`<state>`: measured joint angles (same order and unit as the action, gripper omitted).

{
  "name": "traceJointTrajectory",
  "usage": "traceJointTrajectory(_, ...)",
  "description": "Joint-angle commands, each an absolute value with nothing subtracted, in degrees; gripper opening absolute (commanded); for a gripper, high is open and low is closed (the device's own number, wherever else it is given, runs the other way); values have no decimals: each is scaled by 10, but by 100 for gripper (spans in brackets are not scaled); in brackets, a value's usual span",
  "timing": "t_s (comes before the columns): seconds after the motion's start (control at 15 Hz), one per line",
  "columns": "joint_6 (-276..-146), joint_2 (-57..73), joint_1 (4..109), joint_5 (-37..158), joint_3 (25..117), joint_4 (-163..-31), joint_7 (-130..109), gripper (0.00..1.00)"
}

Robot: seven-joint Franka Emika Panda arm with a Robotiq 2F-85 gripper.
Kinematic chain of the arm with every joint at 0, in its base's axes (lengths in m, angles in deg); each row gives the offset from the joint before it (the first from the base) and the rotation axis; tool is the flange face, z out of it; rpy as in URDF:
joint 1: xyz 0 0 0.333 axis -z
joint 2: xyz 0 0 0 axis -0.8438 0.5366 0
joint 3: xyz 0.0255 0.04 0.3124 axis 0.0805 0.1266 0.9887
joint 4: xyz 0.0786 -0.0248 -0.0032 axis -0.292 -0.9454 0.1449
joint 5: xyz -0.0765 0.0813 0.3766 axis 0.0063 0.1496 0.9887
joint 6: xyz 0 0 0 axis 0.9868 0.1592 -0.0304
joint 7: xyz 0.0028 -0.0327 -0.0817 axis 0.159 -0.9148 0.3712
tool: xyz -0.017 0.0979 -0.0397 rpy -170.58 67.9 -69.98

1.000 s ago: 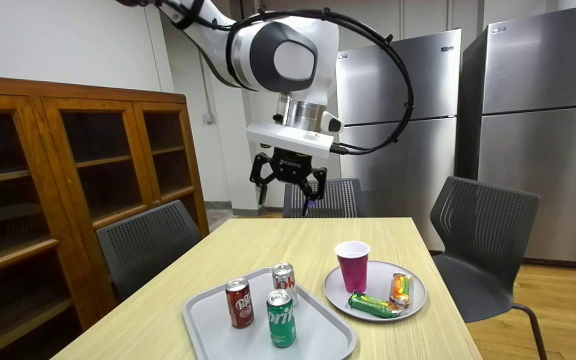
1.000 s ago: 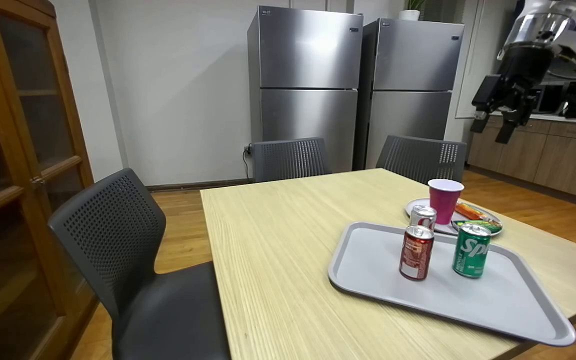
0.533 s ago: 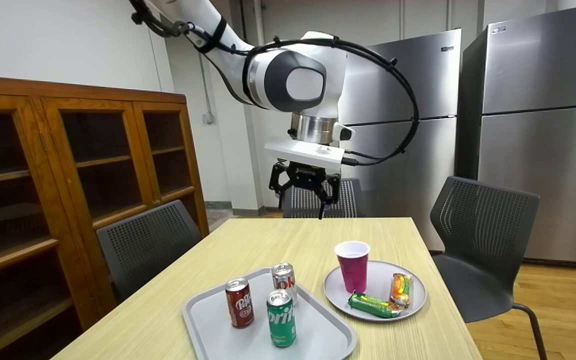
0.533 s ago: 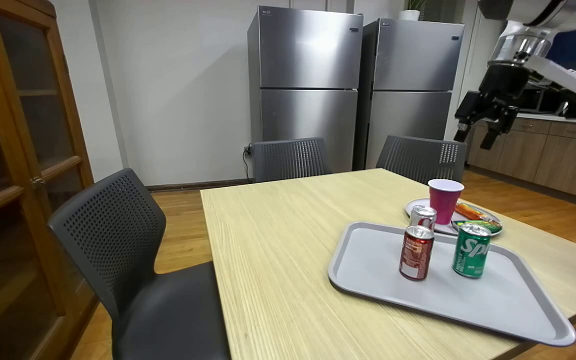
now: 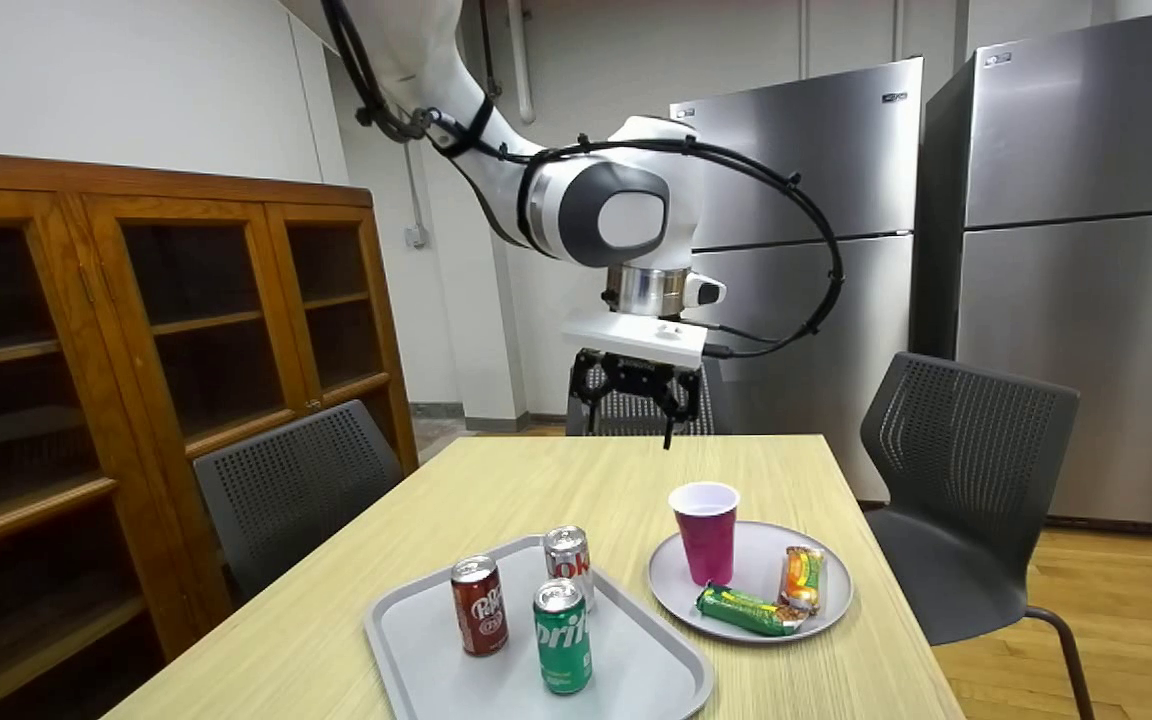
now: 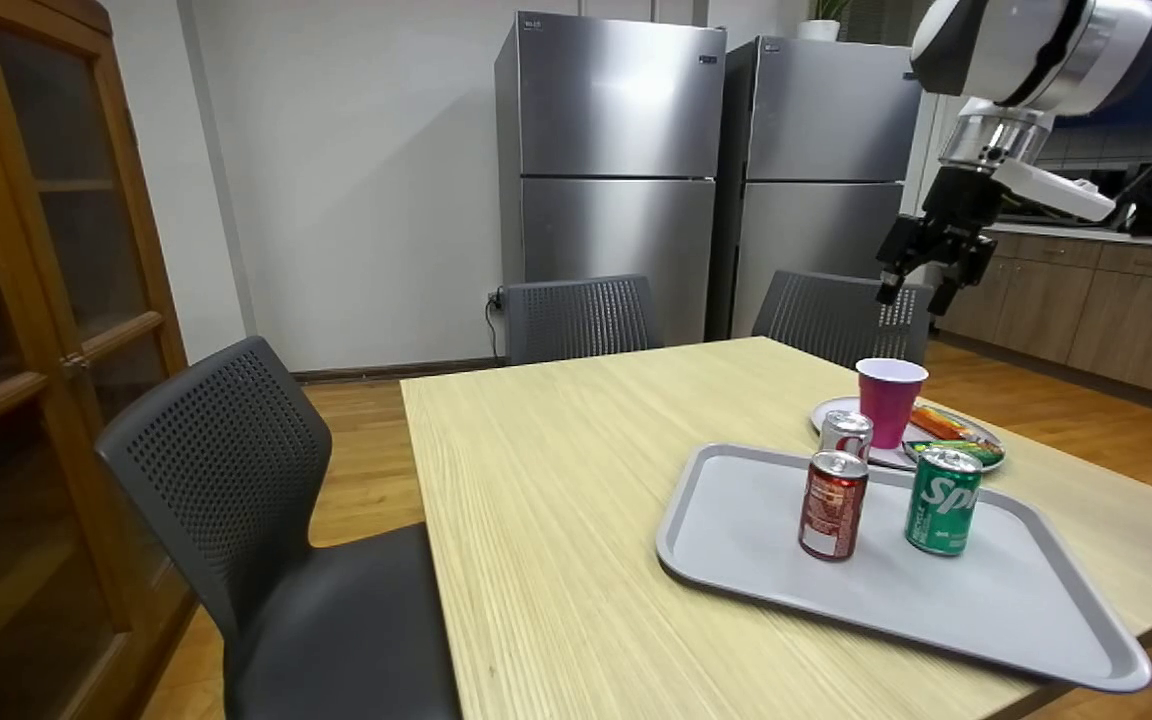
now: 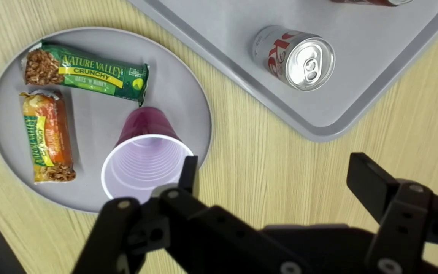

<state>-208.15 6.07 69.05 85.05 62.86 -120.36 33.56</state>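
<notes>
My gripper is open and empty, held above the far end of the table. It also shows in the other views. Nearest is a magenta cup with a white inside, upright on a round grey plate. In the wrist view one finger overlaps the cup's rim, but the gripper is above it and apart. A green granola bar and an orange granola bar lie on the plate beside the cup.
A grey tray beside the plate holds a dark red can, a silver can and a green can, all upright. Dark chairs stand around the table. A wooden cabinet and steel refrigerators stand behind.
The gripper has moved down and, in an exterior view, toward the cup and plate. It has stayed open. The cup, bars, cans and tray have not moved.
</notes>
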Motion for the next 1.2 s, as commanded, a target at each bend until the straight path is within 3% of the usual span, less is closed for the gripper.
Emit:
traceJointTrajectory(0.0, -2104, 111, 723, 865, 663, -1154, 347, 100)
traceJointTrajectory(1.13, -2163, 143, 738, 834, 684, -1146, 311, 100)
